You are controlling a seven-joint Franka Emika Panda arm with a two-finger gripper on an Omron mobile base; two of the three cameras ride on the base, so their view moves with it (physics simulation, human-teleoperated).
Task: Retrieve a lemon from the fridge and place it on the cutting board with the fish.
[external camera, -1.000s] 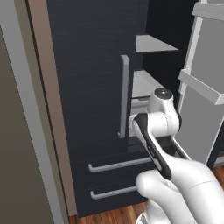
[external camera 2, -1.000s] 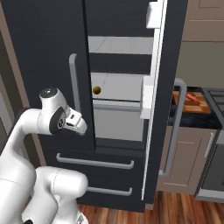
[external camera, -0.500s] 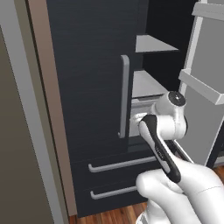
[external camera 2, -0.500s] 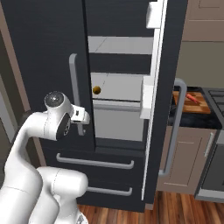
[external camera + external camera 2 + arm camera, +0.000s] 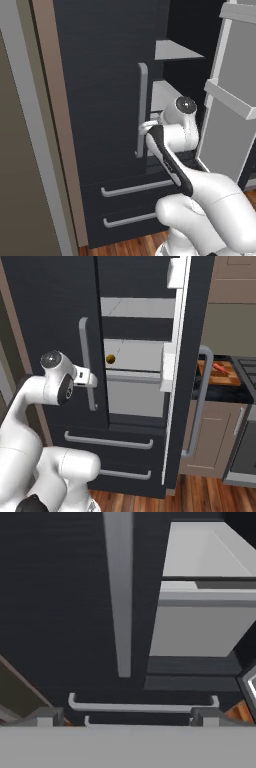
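The fridge [image 5: 60,316] stands with its right door swung wide and its left door shut, leaving an open gap onto two light shelves and two drawers below. One cutting board [image 5: 221,374] (fish [image 5: 219,367] on top) sits on the counter at right. The tool [image 5: 88,377], spread wide and empty, hangs just beside the left door's handle [image 5: 88,363]. One lemon [image 5: 110,359] rests on the lower shelf.

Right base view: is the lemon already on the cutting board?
No, the lemon sits on a fridge shelf, well left of the cutting board on the counter.
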